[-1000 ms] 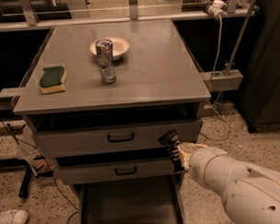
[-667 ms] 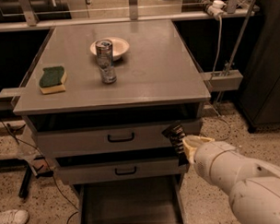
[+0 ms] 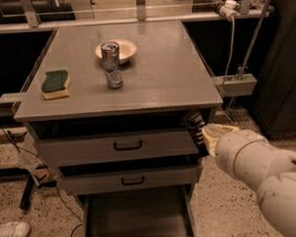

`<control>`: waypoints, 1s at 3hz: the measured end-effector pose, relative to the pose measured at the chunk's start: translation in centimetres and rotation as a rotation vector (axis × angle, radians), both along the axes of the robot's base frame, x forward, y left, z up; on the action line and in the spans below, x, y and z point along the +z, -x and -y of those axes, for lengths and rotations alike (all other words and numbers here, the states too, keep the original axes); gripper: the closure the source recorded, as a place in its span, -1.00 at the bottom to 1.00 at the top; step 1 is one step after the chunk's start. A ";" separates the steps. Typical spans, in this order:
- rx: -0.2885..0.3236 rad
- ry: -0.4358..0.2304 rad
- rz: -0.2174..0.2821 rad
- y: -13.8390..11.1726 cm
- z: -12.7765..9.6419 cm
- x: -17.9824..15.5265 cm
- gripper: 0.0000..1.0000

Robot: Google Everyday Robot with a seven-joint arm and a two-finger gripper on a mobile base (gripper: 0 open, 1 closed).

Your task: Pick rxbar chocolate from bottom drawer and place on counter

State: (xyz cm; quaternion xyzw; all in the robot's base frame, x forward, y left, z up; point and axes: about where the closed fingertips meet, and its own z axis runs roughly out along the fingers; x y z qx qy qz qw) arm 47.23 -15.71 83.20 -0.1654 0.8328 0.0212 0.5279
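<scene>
The bottom drawer [image 3: 137, 221] stands open, and no rxbar chocolate shows on its visible floor. The gripper [image 3: 196, 126] hangs at the cabinet's right front corner, just under the table [image 3: 161, 76] edge; whether it holds anything cannot be told. The bar is not on the table, so the placing is judged still to do.

Matte smooth metal counter [image 3: 161, 76]; dark ribbed gripper [image 3: 194, 125] beside top drawer's [image 3: 76, 151] right end
</scene>
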 end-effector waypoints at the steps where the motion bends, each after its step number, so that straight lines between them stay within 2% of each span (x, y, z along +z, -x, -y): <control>1: 0.024 0.052 0.053 -2.6 0.6 4.4 1.00; 2: 0.029 0.047 0.052 -3.2 0.5 4.5 1.00; 3: 0.054 0.057 0.071 -5.2 0.1 5.7 1.00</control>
